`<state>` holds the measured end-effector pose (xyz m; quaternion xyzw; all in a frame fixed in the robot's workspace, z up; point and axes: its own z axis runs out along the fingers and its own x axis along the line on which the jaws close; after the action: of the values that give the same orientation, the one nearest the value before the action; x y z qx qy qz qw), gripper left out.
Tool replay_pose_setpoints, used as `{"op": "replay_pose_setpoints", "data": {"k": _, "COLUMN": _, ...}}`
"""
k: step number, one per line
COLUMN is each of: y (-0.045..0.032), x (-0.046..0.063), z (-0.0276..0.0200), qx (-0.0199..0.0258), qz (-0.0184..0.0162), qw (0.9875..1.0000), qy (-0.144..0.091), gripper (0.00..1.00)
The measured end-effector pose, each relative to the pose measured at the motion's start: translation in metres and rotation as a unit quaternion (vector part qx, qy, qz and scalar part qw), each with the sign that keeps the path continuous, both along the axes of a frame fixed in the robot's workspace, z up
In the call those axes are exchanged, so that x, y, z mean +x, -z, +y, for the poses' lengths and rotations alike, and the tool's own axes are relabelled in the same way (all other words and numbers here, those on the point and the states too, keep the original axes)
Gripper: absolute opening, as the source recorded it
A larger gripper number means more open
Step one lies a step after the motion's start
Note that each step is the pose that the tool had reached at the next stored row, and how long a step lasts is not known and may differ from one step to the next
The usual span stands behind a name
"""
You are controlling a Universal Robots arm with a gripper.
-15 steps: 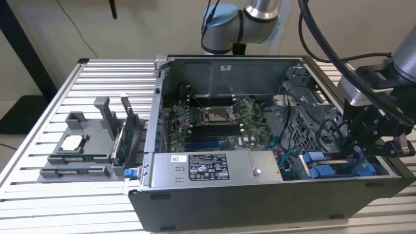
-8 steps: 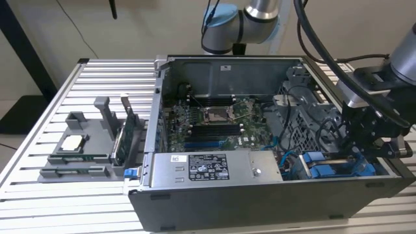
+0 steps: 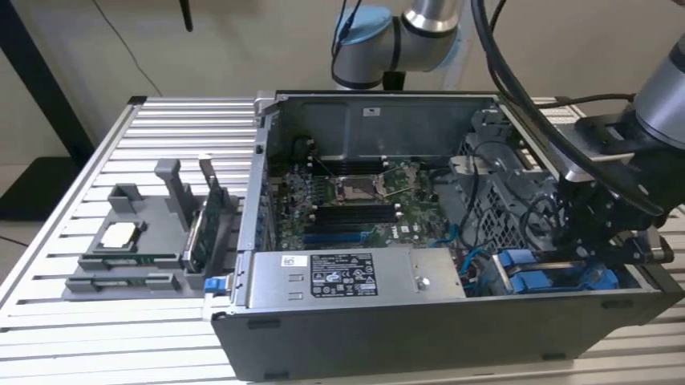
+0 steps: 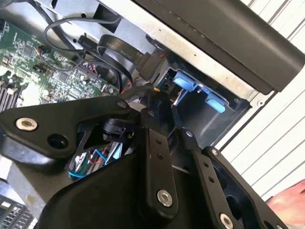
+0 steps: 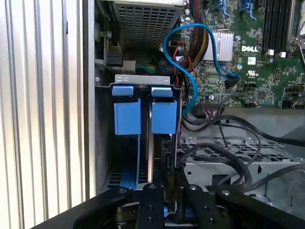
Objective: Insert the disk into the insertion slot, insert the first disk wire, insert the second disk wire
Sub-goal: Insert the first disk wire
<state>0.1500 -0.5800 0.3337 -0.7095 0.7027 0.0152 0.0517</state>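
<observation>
Blue-framed disk [image 5: 164,118] stands on edge inside the grey insertion slot [image 5: 141,79].

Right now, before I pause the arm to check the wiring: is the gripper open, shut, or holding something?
Gripper: nearly shut, though whether it is opening or closing cannot be told; it is down at the slot.
</observation>
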Motion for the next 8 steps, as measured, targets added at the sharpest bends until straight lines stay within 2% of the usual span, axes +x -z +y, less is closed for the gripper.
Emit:
{"op": "replay_pose_setpoints", "data": {"k": 2, "y": -0.0084, "x": 0.0, "z": 0.0001, "qx": -0.0001, "qz": 0.0001, "qw": 1.0, "qy": 0.001, "gripper": 0.27}}
{"op": "replay_pose_setpoints", "data": {"k": 3, "y": -0.0156, "x": 0.0, "z": 0.0, "qx": -0.0001, "qz": 0.0001, "qw": 1.0, "qy": 0.001, "gripper": 0.27}}
{"op": "replay_pose_setpoints", "data": {"k": 7, "y": -0.0347, "x": 0.0, "z": 0.0001, "qx": -0.0001, "qz": 0.0001, "qw": 1.0, "qy": 0.001, "gripper": 0.27}}
{"op": "replay_pose_setpoints", "data": {"k": 8, "y": -0.0425, "x": 0.0, "z": 0.0001, "qx": -0.0002, "qz": 0.0001, "qw": 1.0, "qy": 0.001, "gripper": 0.27}}
